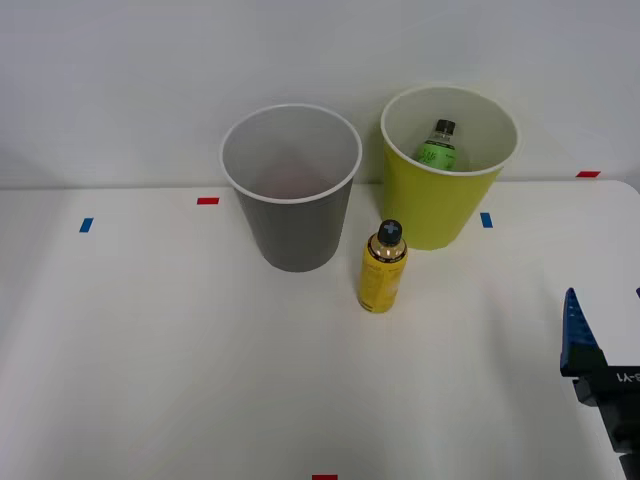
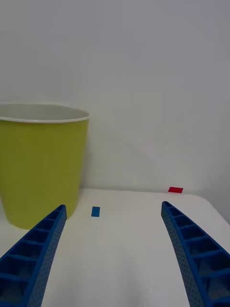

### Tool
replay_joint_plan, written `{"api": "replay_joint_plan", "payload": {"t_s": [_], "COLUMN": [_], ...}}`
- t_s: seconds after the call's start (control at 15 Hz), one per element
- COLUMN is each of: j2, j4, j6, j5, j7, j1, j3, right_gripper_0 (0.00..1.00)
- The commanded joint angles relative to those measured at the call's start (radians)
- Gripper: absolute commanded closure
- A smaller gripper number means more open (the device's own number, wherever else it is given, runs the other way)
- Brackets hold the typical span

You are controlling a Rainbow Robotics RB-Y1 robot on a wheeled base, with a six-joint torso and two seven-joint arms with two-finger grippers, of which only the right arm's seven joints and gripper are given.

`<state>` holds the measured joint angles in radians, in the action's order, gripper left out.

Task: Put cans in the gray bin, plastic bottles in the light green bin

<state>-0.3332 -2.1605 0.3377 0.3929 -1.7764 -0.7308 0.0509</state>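
Pincer (image 2: 115, 254) open, empty, near bench (image 1: 150, 350) right edge — plastic bottle (image 1: 438, 143) inside light green bin (image 1: 440, 205); gray bin (image 1: 295, 225) beside it.

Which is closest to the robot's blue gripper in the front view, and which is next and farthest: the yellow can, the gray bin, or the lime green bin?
From the right gripper, at the table's right edge:
1. The yellow can, standing in front of the two bins.
2. The light green bin, behind the can on the right; a close second.
3. The gray bin, on the left.

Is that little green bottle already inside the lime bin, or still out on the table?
Inside. The green bottle leans against the inner wall of the light green bin, below its white rim.
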Motion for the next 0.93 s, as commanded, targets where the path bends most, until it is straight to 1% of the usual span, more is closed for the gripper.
{"api": "replay_joint_plan", "payload": {"t_s": [0.07,0.13,0.27,0.33,0.47,0.53,0.6,0.67,0.73,0.93], "j2": [0.000,-0.001,-0.001,-0.001,0.003,0.014,0.031,0.056,0.095,0.163], "j4": [0.002,0.011,0.045,0.057,0.073,0.082,0.091,0.105,0.137,0.211], "j6": [-0.006,-0.008,-0.006,-0.006,-0.006,-0.005,-0.002,0.020,0.070,0.169], "j5": [-0.023,-0.045,-0.155,-0.215,-0.307,-0.371,-0.416,-0.468,-0.534,-0.675], "j7": [-0.017,-0.018,-0.005,0.034,0.147,0.222,0.269,0.319,0.384,0.568], "j1": [-0.042,-0.050,-0.053,-0.056,-0.071,-0.085,-0.099,-0.110,-0.121,-0.117], "j3": [0.004,0.007,0.004,0.004,0.009,0.014,0.017,0.018,0.014,-0.005], "right_gripper_0": [0.34,0.34,0.34,0.34,0.34,0.34,0.33,0.34,0.34,0.34]}}
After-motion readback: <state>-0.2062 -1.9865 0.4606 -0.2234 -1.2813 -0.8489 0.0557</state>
